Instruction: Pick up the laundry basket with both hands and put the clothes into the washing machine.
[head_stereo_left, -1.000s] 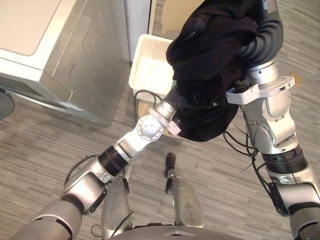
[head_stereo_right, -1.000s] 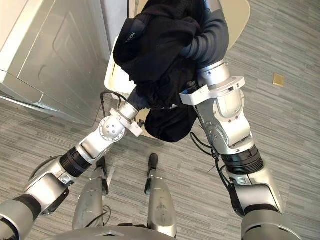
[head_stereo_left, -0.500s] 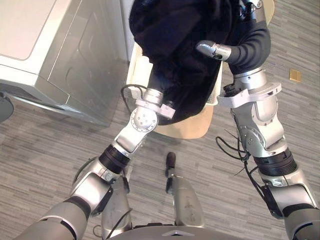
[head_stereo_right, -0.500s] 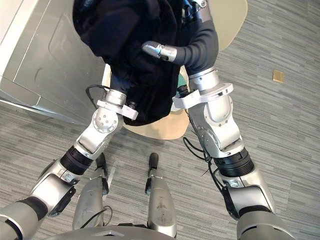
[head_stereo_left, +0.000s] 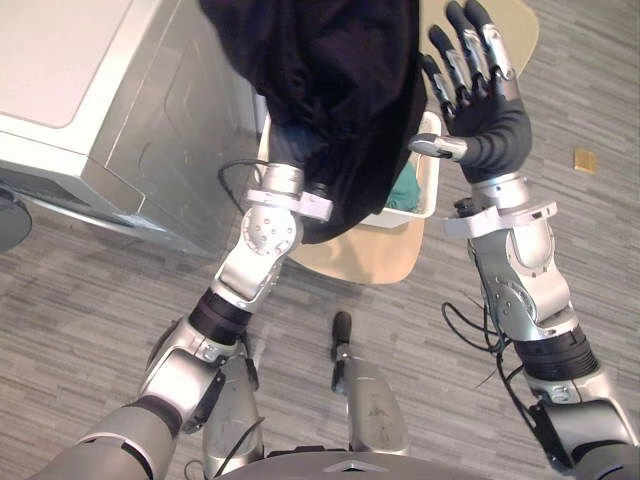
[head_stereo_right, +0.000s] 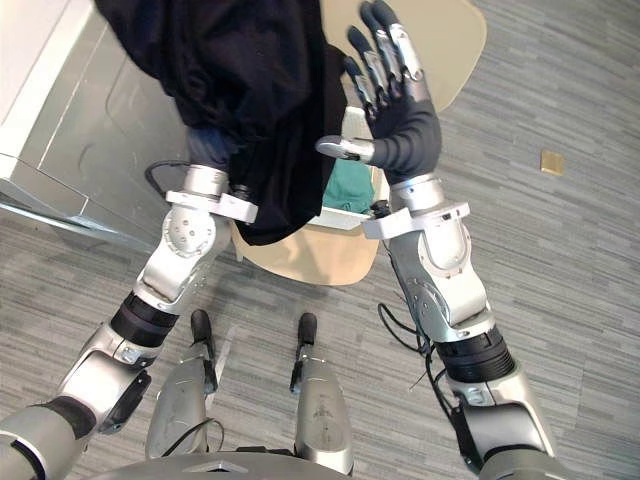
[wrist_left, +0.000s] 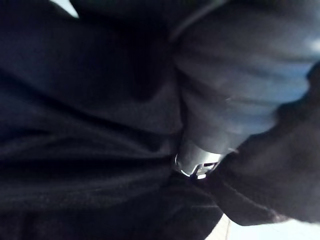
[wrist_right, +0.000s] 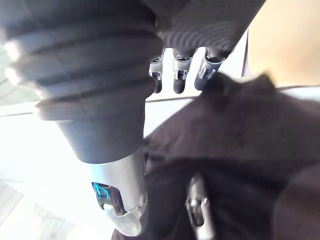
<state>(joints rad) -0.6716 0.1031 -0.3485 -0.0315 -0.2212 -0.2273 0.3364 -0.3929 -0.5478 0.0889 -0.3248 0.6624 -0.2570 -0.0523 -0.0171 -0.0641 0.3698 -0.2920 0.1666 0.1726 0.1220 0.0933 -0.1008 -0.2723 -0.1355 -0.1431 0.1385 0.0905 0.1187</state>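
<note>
A black garment (head_stereo_left: 330, 90) hangs high in front of me, draped over my left hand (wrist_left: 235, 100), whose fingers are curled in the cloth. My left forearm comes up under it, and the cloth hides the hand in the eye views. My right hand (head_stereo_left: 480, 110) is raised just to the garment's right, open with straight fingers spread, holding nothing. Below both, the white laundry basket (head_stereo_left: 430, 185) rests on a round beige seat (head_stereo_left: 370, 255), with a green cloth (head_stereo_right: 350, 185) showing inside it. The garment covers most of the basket.
The silver-grey washing machine (head_stereo_left: 70, 80) stands at the left, its side panel close to my left arm. A small tan plate (head_stereo_left: 583, 158) lies on the grey plank floor at the right.
My right hand has let go of the black garment and spread open beside it. My left arm has lifted the garment higher and to the left, uncovering the basket's right edge.
</note>
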